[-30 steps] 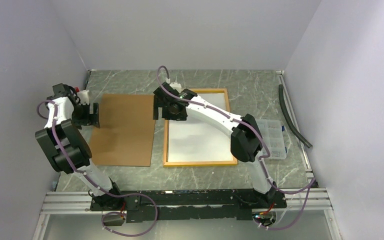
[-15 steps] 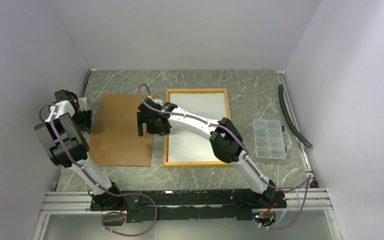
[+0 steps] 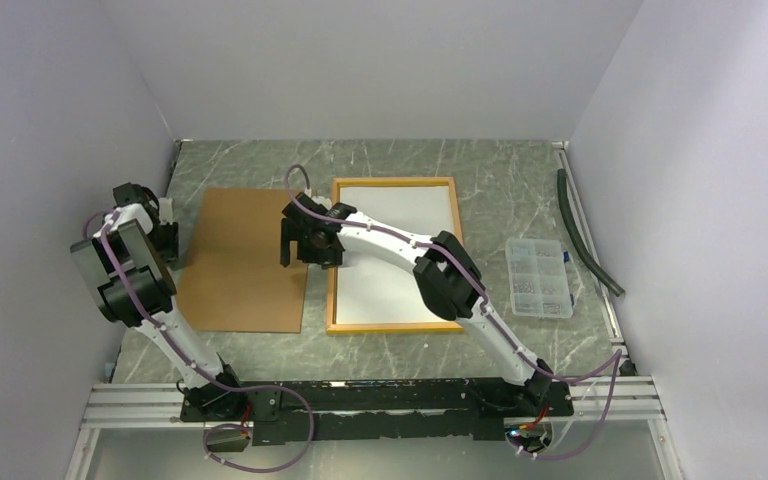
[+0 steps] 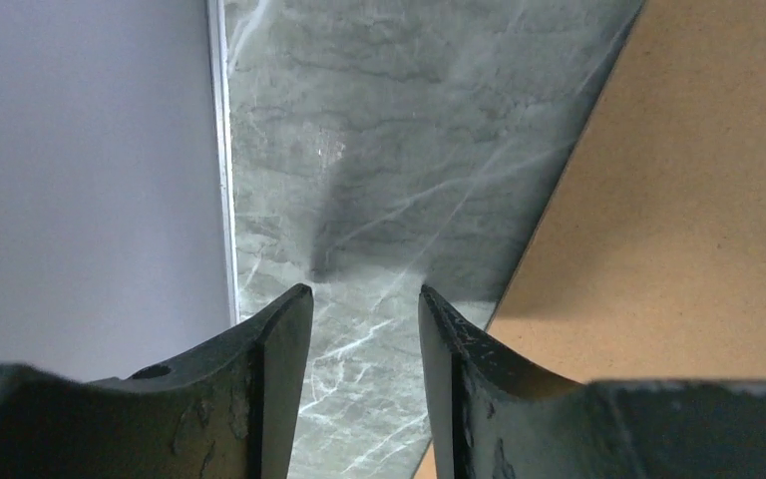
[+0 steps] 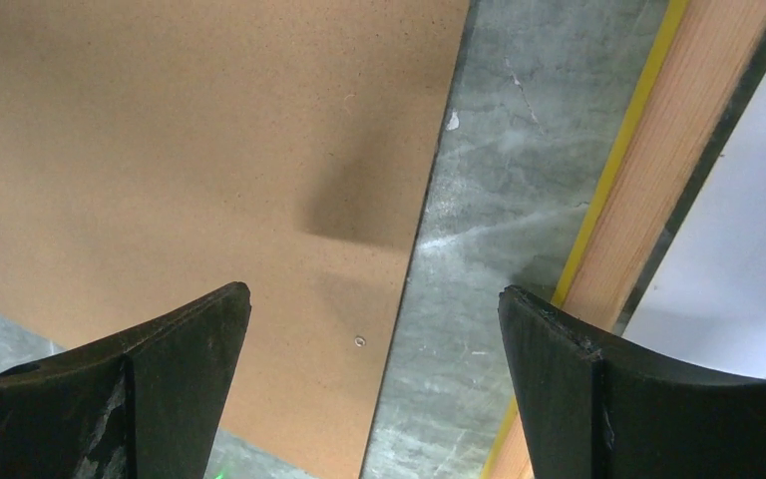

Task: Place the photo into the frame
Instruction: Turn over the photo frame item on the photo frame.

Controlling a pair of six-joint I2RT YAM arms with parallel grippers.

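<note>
The frame [image 3: 392,325] lies flat right of centre with its light wood rear side up. A thin yellow edge [image 5: 636,135] shows beside the wood [image 5: 678,170]. Inside it lies the photo [image 3: 400,270], plain white side up, also seen as the white area [image 5: 748,249] in the right wrist view. My right gripper [image 3: 305,245] [image 5: 374,289] is open wide above the bare strip between the frame and a brown board [image 3: 245,260] [image 5: 190,150]. My left gripper [image 3: 167,240] [image 4: 364,291] is partly open and empty, over bare table just left of the board [image 4: 678,200].
A clear compartment box [image 3: 540,278] sits right of the frame, and a black hose [image 3: 585,230] lies along the right wall. A metal rail [image 4: 222,150] runs along the left wall, close to my left gripper. Walls enclose three sides.
My right gripper has swung left from the frame's upper left corner to the gap beside the board. The left gripper has slid left off the board's edge, its jaws narrowing.
</note>
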